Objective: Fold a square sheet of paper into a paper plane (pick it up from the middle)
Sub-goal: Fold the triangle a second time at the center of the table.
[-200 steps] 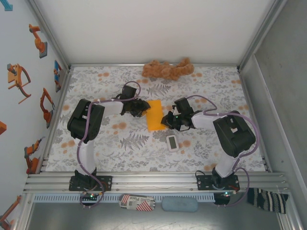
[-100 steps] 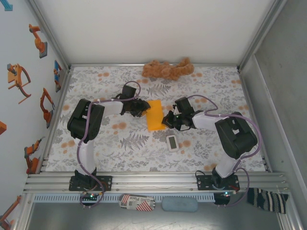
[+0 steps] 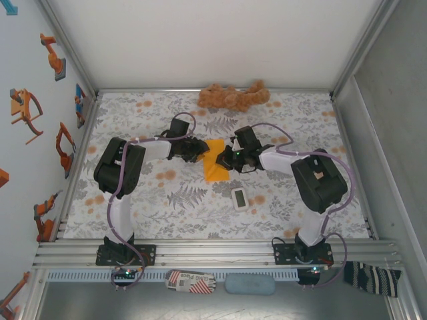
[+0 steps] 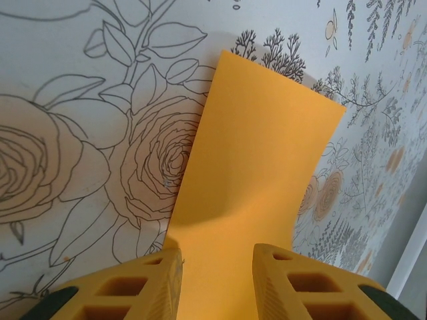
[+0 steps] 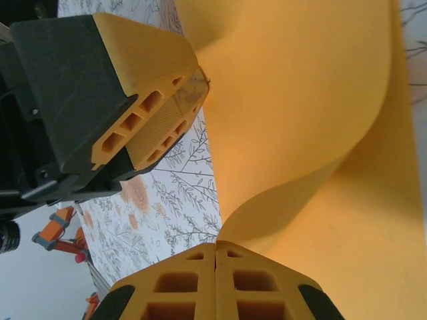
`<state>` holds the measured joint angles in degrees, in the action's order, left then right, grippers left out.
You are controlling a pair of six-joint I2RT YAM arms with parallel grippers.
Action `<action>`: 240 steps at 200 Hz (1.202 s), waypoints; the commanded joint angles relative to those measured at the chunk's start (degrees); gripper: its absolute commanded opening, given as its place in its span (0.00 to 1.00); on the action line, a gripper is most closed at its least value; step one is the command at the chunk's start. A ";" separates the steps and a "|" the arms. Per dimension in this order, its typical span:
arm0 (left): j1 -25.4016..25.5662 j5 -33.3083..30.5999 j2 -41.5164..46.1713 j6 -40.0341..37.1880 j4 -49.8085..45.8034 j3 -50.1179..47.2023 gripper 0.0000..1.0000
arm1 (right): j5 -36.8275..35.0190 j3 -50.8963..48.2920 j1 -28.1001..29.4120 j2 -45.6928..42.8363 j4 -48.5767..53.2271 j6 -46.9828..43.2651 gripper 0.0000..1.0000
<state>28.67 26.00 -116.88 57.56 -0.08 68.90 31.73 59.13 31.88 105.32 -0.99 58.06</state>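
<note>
The right gripper (image 5: 215, 247) is pinching its closed fingertips on the edge of the square sheet of paper (image 5: 300, 100), which is arching away ahead of them. The left gripper (image 4: 217, 257), jaws parted, is straddling the sheet's opposite end on the floral table (image 4: 80, 133).

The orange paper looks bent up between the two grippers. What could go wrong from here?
1. The right gripper is shut on just the edge of the paper, so it might slip out and spring flat.
2. The paper bows in a loose curve, so the fold may land crooked.
3. The left gripper stands open astride the paper's other end, so a pull could drag it sideways.
</note>
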 commanded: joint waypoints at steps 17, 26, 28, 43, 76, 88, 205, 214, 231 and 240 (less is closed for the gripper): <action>-0.10 -2.00 -3.30 -2.40 -6.12 0.13 0.36 | -0.52 3.04 0.82 1.02 5.44 -2.37 0.00; -0.02 -1.68 -3.24 -2.47 -6.08 0.47 0.36 | -0.69 3.70 0.79 1.32 6.27 -2.64 0.00; -0.01 -1.66 -3.26 -2.50 -6.10 0.56 0.36 | -0.74 3.88 0.81 1.50 6.44 -2.61 0.00; -0.03 -1.23 -3.29 -2.64 -6.10 1.19 0.36 | -1.11 4.94 0.82 2.48 6.72 -2.55 0.00; -0.04 -1.56 -3.33 -2.52 -6.52 1.33 0.36 | -2.27 6.81 1.06 4.51 6.97 -2.17 0.00; -0.07 -1.65 -3.40 -2.53 -6.70 1.10 0.36 | -2.53 7.30 1.17 5.07 6.86 -2.08 0.00; -0.15 -2.87 -3.27 -2.11 -7.46 -0.07 0.33 | -2.38 9.67 1.87 9.18 3.90 -0.68 0.00; -0.10 -2.96 -3.27 -2.11 -7.48 -0.09 0.33 | -2.64 9.73 1.87 9.33 3.66 -0.59 0.00; -0.10 -2.97 -3.27 -2.18 -7.52 -0.09 0.33 | -2.89 9.69 1.85 9.54 2.97 -0.19 0.00; -0.12 -3.02 -3.19 -2.16 -7.56 -0.16 0.33 | -3.04 9.76 1.81 9.68 2.75 0.03 0.00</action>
<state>28.67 25.87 -117.56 56.31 -1.91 70.50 30.22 67.16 33.28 113.75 3.40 57.23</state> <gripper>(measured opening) 0.329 0.049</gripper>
